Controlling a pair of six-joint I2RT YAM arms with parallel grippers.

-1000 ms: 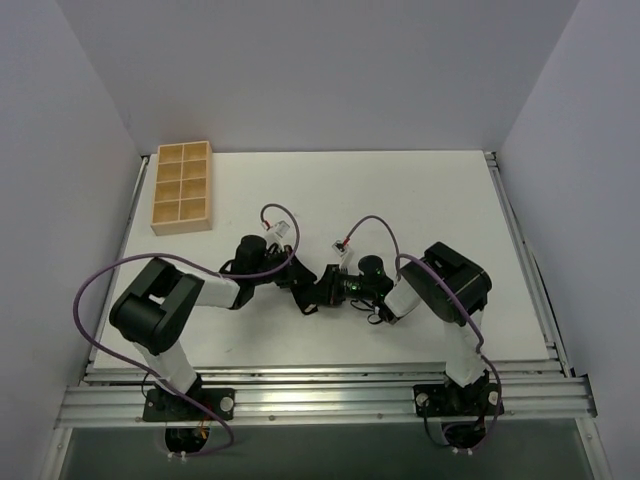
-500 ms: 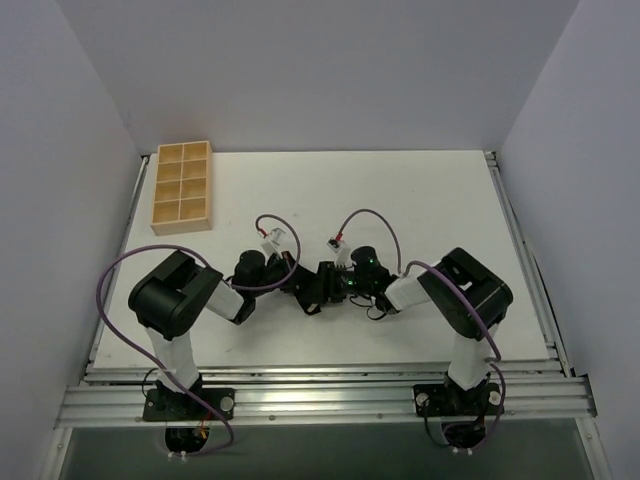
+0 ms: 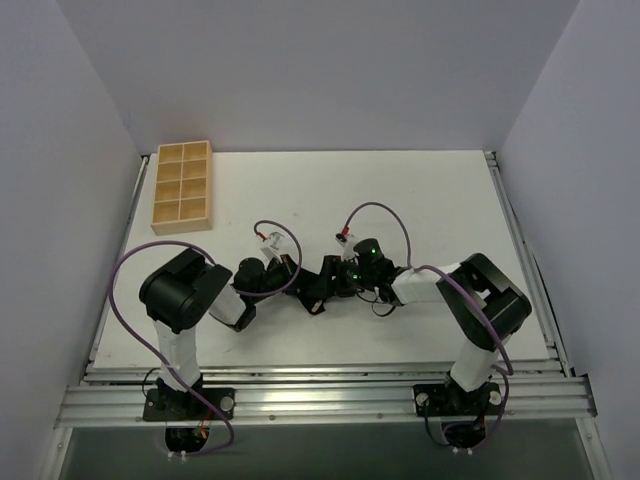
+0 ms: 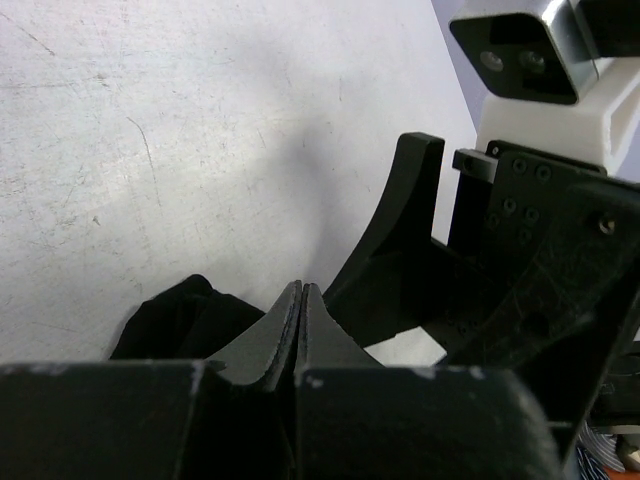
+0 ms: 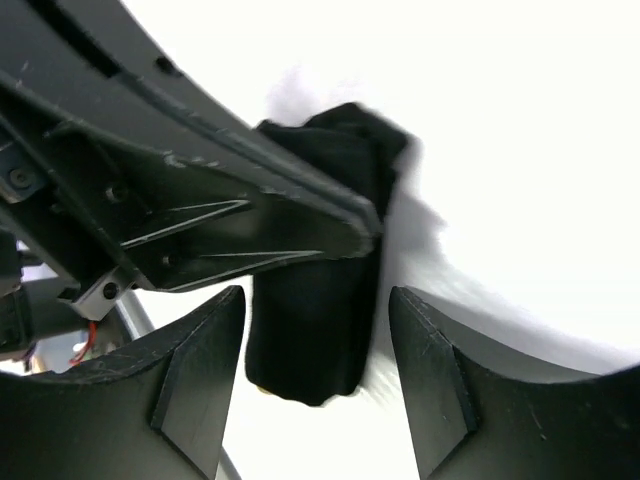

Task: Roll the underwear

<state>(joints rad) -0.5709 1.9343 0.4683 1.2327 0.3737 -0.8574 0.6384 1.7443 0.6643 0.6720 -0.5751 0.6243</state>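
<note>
Mid-frame on the white table, the bundled black fabric underwear sits between the right gripper's wide-apart fingers, with the left gripper, fingers pressed together, against its upper edge, apparently steadying the roll.

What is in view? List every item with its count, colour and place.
underwear: one, black, bundled on the table between the two end effectors
tray: one, tan wood with eight compartments, far left of the table
table: one, white, under everything
rail: one, silver metal, along the near edge
cables: two, purple, one looping off each arm
left arm: one, black and white, reaching in to the middle
right arm: one, black and white, reaching in to the middle
left end effector: one, black, shut, tip at the underwear
right end effector: one, black, open, a finger on either side of the underwear
</note>
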